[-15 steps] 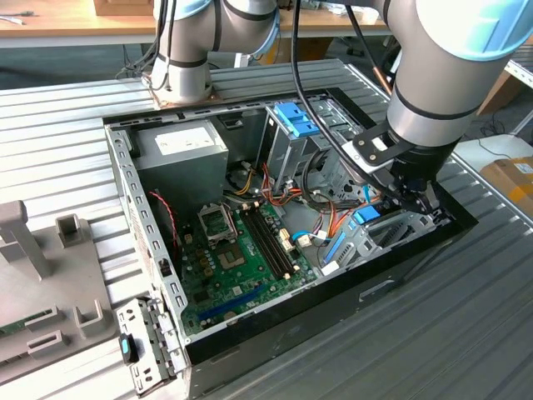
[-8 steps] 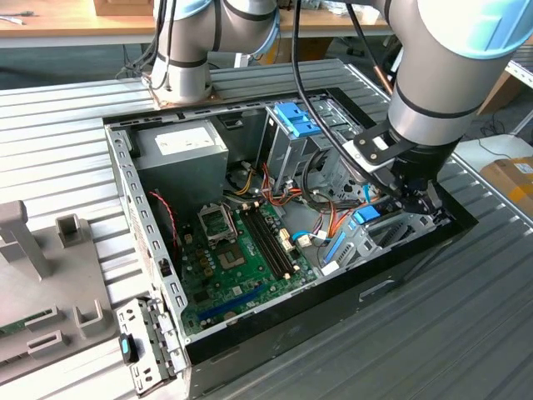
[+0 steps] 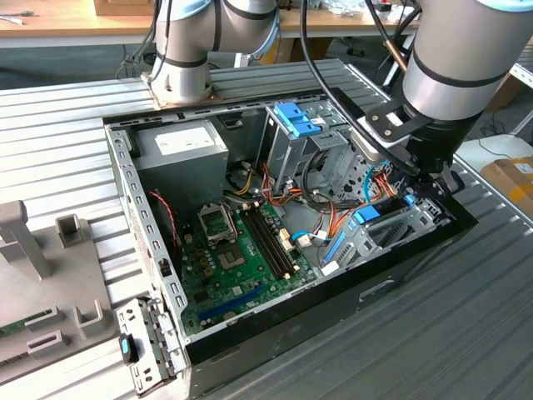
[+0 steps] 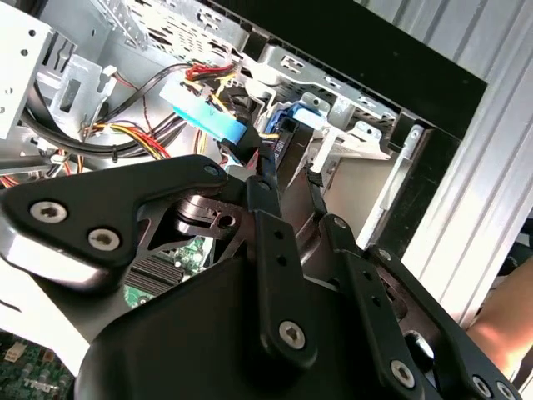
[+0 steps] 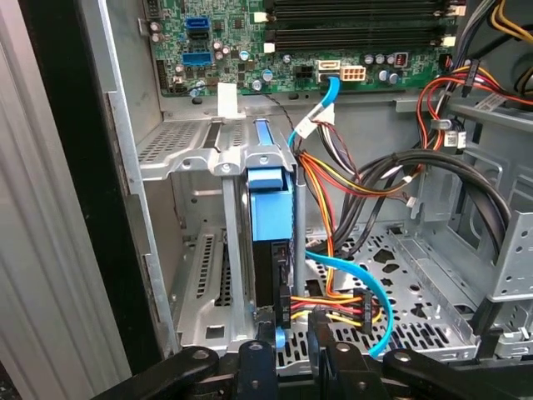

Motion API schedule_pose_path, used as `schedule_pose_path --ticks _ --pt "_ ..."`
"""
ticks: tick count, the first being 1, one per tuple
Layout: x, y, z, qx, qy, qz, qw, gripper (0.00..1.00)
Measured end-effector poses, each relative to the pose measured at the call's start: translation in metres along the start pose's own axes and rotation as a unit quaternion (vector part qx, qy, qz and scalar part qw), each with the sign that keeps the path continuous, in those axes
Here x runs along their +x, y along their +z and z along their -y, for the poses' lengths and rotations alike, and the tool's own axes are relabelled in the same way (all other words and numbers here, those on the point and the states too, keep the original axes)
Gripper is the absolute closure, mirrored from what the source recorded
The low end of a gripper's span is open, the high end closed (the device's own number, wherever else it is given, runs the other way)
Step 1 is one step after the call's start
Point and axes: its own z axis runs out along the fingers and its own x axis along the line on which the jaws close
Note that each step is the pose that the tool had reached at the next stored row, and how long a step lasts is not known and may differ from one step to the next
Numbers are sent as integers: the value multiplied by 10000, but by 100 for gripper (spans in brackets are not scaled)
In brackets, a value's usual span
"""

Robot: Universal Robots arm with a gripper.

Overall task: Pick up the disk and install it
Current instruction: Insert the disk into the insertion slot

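While pinching the disk [image 5: 271,242], hand [image 5: 291,333] inside open case [image 3: 400,267] on ribbed metal table [image 3: 466,333].

My arm reaches down steeply from the exterior view's upper right; my tool [image 3: 429,190] hangs low, wrist bent downward, fingers [image 5: 265,335] narrowly parted in both wrist views

Arm [image 3: 454,71]: fat silver-grey tube links with light blue joint caps and a black band round the near link, black cables running down along it, base joint [image 3: 181,71] at upper left of the exterior view on a copper-toned mounting plate. Gripper [image 4: 287,187]: matte black linkage fingers pinned with silver hex-socket screws, seen in both wrist views. Beside it, a black bracket on bare aluminium carries two round silver bolts.
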Motion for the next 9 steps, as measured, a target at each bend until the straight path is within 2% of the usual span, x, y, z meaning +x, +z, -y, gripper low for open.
schedule_pose_path --ticks 5,9 --pt "0 -2 -3 0 0 1 10000 70" --pt "10 -23 -49 1 -6 -13 10000 70"
